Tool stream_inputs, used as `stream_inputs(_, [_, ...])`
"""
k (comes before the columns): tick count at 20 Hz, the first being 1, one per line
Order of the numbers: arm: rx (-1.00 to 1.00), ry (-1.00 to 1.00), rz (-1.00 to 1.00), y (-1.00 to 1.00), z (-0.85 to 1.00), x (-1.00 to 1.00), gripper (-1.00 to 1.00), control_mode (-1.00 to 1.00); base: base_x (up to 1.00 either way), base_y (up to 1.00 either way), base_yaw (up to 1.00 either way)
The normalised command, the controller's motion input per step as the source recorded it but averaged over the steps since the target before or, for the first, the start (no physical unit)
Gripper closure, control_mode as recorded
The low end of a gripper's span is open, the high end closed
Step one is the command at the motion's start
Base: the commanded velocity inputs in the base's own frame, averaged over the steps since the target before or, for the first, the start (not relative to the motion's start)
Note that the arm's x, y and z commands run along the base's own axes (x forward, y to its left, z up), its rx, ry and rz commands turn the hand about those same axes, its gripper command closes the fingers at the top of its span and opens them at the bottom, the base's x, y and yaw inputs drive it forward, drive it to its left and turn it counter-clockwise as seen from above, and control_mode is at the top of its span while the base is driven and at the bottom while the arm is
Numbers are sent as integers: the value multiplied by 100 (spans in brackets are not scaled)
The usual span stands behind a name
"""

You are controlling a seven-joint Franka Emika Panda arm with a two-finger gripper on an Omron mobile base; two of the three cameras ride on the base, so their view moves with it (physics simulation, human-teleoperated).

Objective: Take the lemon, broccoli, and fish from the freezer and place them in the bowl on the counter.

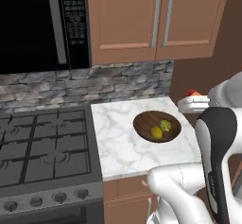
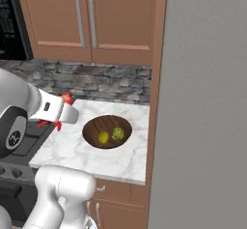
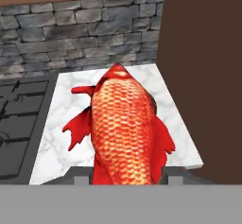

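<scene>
Here we hold the fish (image 3: 124,128) in the end effector (image 3: 124,180), the jaws partly closed on its red-orange body, which runs straight out along the line of the fingers with the far end pointing toward the stone wall. In the hand view the fish covers most of the bench (image 3: 177,124) below it, so the bowl there is hidden from us behind the scales.

From the left base view the bowl (image 1: 144,119) sits on the marble near the right end of the bench (image 1: 118,142), with the lemon (image 1: 156,132) and the broccoli (image 1: 165,124) already lying in it, side by side. A bit of the red fish (image 1: 191,93) shows at the white hand, which hangs above the right edge of the bench, to the right of the bowl in that view and nearer to us.

We judge two of three items done and this the last. The move turns on this: the bowl lies ahead, farther out than the hand, so the fish must travel that way and down before release. Its long body may overhang the rim if dropped off-centre.
</scene>
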Motion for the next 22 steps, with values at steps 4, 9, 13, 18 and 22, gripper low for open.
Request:
stream_inputs(4, [0,0,0,0,0,0,100,100,63,0,-5])
stream_inputs(9, [0,3,0,0,-27,51,100,-100,13,0,0])
stream_inputs(13, [0,10,0,0,-81,74,100,-100,0,0,0])
stream_inputs(18, [0,18,0,0,-100,58,100,-100,0,0,0])
stream_inputs(22, [0,15,0,5,-100,62,100,-100,0,0,0])
